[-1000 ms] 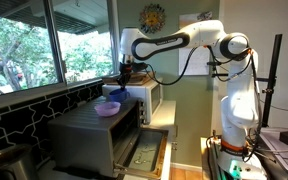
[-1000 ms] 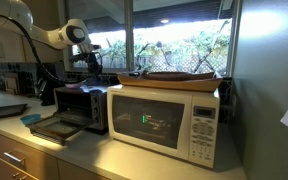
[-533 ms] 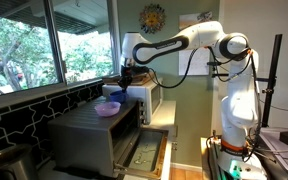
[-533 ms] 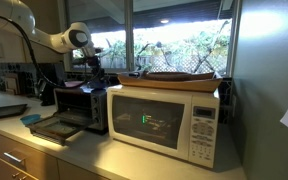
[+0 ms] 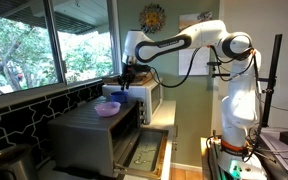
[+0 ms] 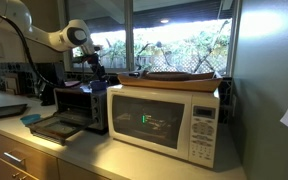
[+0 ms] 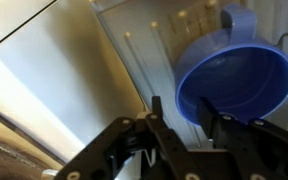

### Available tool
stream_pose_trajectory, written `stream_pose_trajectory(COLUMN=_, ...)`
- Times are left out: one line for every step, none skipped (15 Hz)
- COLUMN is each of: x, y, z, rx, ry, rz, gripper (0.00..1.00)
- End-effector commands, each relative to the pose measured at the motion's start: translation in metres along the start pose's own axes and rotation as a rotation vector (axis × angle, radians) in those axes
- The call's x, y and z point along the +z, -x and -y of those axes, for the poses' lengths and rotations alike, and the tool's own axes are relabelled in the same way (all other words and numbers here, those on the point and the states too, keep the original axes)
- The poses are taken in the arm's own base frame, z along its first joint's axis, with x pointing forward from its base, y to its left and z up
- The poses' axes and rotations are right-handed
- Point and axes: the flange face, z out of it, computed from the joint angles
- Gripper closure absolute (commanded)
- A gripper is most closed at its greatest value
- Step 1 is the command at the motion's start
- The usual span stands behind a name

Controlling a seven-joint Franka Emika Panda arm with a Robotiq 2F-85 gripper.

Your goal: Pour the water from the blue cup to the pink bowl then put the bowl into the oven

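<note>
Wrist view: my pincer [image 7: 182,108] straddles the near wall of the small round blue cup [image 7: 242,72]; clamped or not, I can't tell. A shallow pale-pink bowl [image 5: 107,108] sits just beside it, lower, atop the boxy dark-grey oven [image 5: 89,140].

The arm [image 5: 189,42] is built from thick, rounded white links, with dark rings where one link meets the next. Its lowest links form a wide white column [image 5: 236,105]. In an exterior view a thin black cable [image 6: 28,45] runs beside the white shell, and the joint near the wrist [image 6: 76,33] has a round grey cap. The tool [image 7: 182,112] is black, with two flat matte fingers [image 7: 160,118] and angular black bars behind them.
</note>
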Motion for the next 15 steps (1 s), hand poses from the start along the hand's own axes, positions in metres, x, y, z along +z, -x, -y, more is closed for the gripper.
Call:
stream_pose_trajectory(x=-0.028, y=0.007, z=0.000, rx=0.013, ry=-0.026, rz=-0.020, gripper=0.25)
stream_pose_trajectory(x=-0.036, y=0.009, z=0.004, rx=0.001, ry=-0.041, rz=-0.025, gripper=0.19)
stream_pose_trajectory(x=-0.042, y=0.013, z=0.010, rx=-0.003, ry=-0.038, rz=-0.012, gripper=0.10)
stream_pose_trajectory(x=-0.047, y=0.017, z=0.017, rx=-0.009, ry=-0.034, rz=0.018, gripper=0.04)
stream_pose_trajectory(x=-0.052, y=0.021, z=0.024, rx=-0.014, ry=-0.037, rz=0.046, gripper=0.01)
stream_pose_trajectory(x=-0.057, y=0.026, z=0.033, rx=-0.022, ry=-0.055, rz=0.078, gripper=0.00)
stream_pose_trajectory(x=-0.062, y=0.030, z=0.042, rx=-0.030, ry=-0.069, rz=0.113, gripper=0.00)
stream_pose_trajectory(x=-0.066, y=0.037, z=0.054, rx=-0.052, ry=-0.071, rz=0.151, gripper=0.00)
stream_pose_trajectory(x=-0.060, y=0.029, z=0.039, rx=-0.040, ry=-0.051, rz=0.083, gripper=0.00)
stream_pose_trajectory(x=-0.064, y=0.032, z=0.045, rx=-0.050, ry=-0.054, rz=0.087, gripper=0.00)
stream_pose_trajectory(x=-0.065, y=0.032, z=0.046, rx=-0.052, ry=-0.056, rz=0.085, gripper=0.00)
stream_pose_trajectory(x=-0.064, y=0.031, z=0.044, rx=-0.049, ry=-0.054, rz=0.085, gripper=0.00)
stream_pose_trajectory(x=-0.063, y=0.030, z=0.042, rx=-0.044, ry=-0.053, rz=0.086, gripper=0.00)
stream_pose_trajectory(x=-0.062, y=0.029, z=0.040, rx=-0.041, ry=-0.052, rz=0.087, gripper=0.00)
stream_pose_trajectory(x=-0.060, y=0.029, z=0.044, rx=-0.024, ry=-0.080, rz=0.092, gripper=0.00)
